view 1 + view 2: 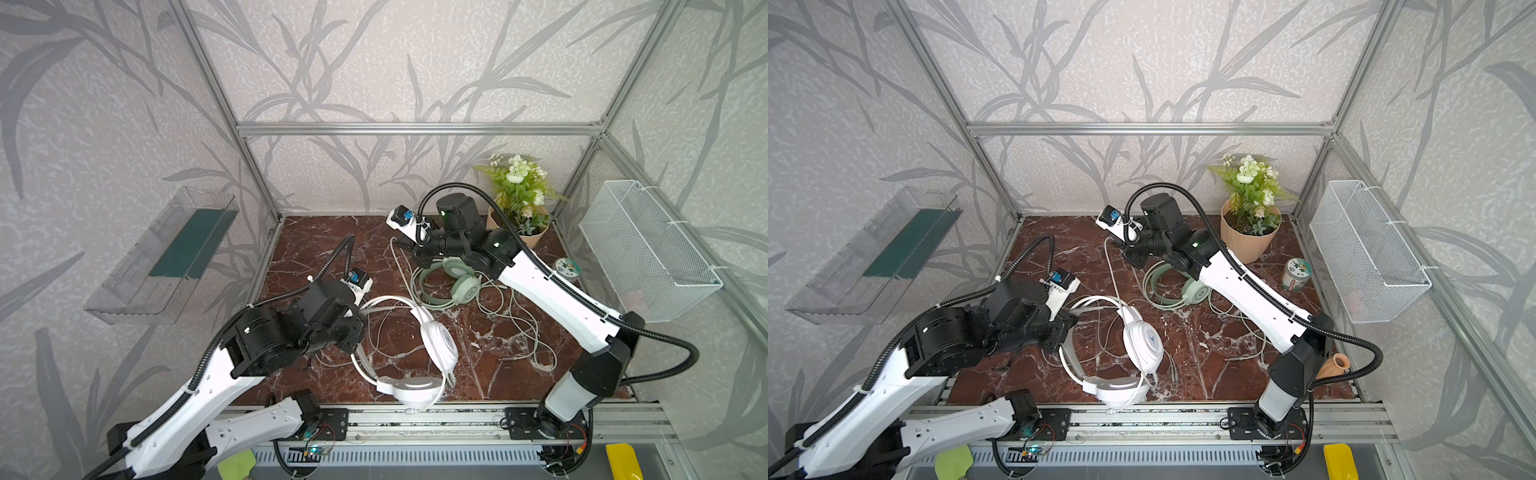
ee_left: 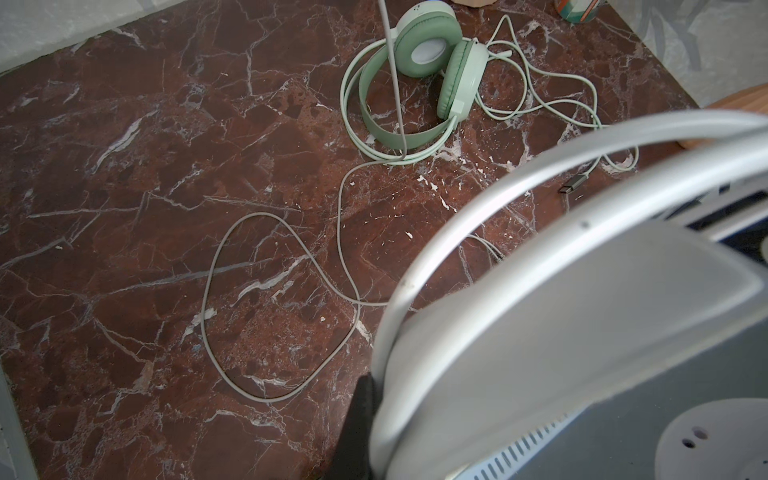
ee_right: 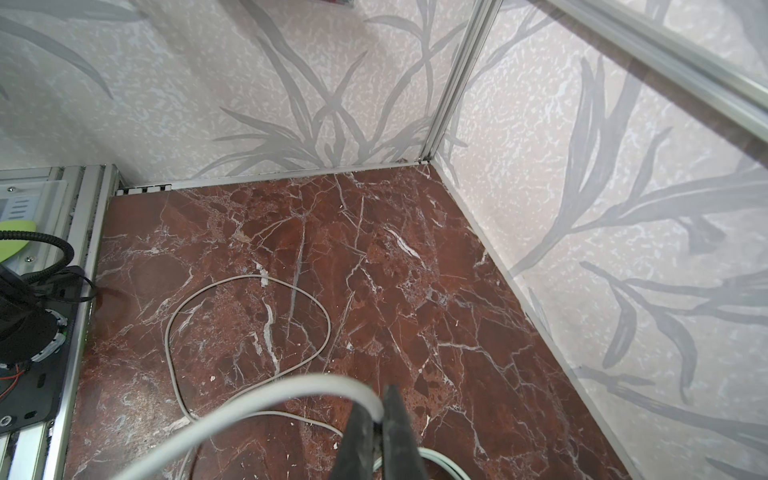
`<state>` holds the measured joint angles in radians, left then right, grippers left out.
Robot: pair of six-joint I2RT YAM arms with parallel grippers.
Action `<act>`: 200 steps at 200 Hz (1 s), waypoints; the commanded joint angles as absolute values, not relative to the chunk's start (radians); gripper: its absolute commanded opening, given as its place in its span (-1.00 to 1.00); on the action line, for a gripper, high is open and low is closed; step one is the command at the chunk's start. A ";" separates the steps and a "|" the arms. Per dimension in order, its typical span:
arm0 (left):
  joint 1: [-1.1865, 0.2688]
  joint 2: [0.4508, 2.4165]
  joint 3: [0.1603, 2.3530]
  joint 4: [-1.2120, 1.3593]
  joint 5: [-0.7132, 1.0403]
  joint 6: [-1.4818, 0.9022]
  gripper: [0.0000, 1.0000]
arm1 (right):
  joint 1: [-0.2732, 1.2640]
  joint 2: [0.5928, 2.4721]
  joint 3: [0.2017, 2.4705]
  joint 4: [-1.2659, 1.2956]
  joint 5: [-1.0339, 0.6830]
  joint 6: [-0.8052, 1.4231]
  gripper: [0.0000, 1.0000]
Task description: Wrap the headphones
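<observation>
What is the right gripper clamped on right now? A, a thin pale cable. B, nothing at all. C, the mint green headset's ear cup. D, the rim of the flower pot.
A: in the right wrist view the right gripper has its black jaws shut on a pale cable.

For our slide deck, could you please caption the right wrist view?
Right gripper shut on a pale cable above the marble tabletop.

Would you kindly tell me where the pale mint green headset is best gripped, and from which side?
Probably its pale green double headband, from above, jaws straddling the arch opposite the ear cups: it lies flat on the red marble tabletop, thin and exposed there.
</observation>
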<state>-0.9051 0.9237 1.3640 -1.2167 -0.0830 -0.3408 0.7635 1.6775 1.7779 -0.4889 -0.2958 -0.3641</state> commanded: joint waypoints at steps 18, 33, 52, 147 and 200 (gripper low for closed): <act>-0.919 0.891 1.431 -1.131 -0.077 -0.381 -1.00 | 0.749 1.694 1.729 -0.399 -0.240 -0.269 -1.00; -0.919 0.876 1.441 -1.104 -0.089 -0.392 -1.00 | 0.743 1.694 1.708 -0.384 -0.254 -0.244 -1.00; -0.919 0.869 1.449 -1.071 -0.083 -0.408 -1.00 | 0.741 1.687 1.673 -0.356 -0.300 -0.218 -1.00; -0.919 0.869 1.503 -1.006 -0.160 -0.506 -1.00 | 0.713 1.678 1.473 -0.127 -0.453 -0.046 -0.60; -0.917 0.885 1.592 -1.089 -0.285 -0.580 -1.00 | 0.666 1.646 1.273 0.114 -0.564 0.070 -0.25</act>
